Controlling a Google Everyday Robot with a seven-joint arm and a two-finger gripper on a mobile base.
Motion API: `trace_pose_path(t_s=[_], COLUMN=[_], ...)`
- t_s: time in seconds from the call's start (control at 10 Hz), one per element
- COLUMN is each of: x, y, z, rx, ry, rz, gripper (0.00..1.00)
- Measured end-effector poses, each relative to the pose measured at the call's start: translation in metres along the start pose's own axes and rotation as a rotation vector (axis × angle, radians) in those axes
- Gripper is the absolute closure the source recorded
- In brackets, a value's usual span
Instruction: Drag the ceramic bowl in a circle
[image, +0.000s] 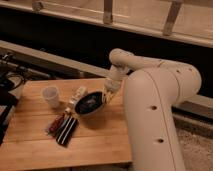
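The gripper (106, 95) of the bulky white robot arm (150, 95) sits at the right rim of the shallow, glossy black-blue ceramic bowl (89, 104). Its jaws are clenched on that rim. The bowl is held up over the middle of the pale wooden worktop (100, 145). 1 small translucent white cup (51, 96) stands apart on the left, a pale bottle-like object (77, 95) lies just beside the bowl's left edge, and dark flat packets (62, 127) lie nearer the worktop's front.

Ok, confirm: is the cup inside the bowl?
No, the cup stands apart from the ceramic bowl; the gripper is at the bowl's rim.
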Motion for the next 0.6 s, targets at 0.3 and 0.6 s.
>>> trace_pose_path(t_s=[0.3, 0.6], x=[-0.020, -0.051], y=[-0.004, -0.010], z=[-0.023, -0.054], rx=[-0.041, -0.091], ry=[-0.069, -0.155], rz=[0.055, 0.111], gripper=[0.90, 0.90])
